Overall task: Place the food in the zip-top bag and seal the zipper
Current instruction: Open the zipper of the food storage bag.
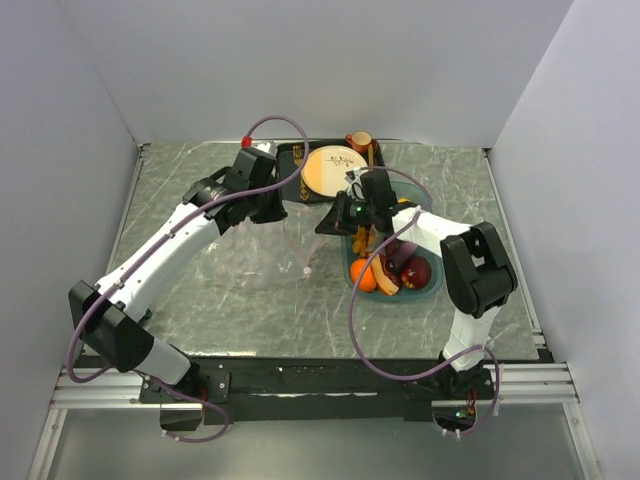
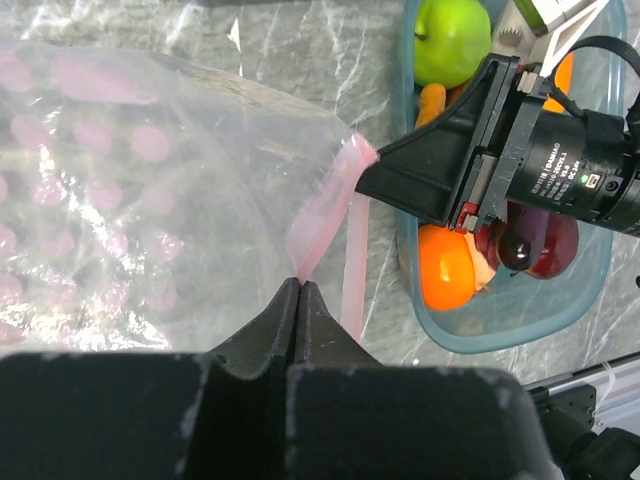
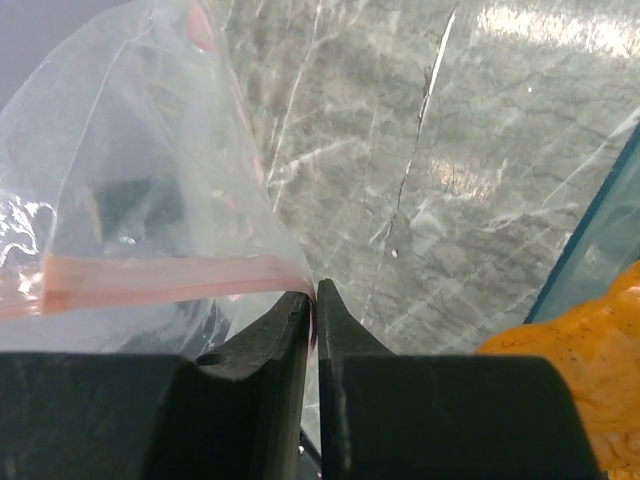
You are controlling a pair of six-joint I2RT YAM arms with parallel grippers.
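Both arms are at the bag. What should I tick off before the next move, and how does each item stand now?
1. Left gripper grips the zipper: ok, fingers shut on the strip.
2. Right gripper grips the zipper: ok, shut on the strip.
3. Zip-top bag mouth open wide enough: cannot tell.
4. Food in the bag: not ok; green apple and orange lie in the teal tray.
5. A gripper free for picking: not ok, both hold the bag.
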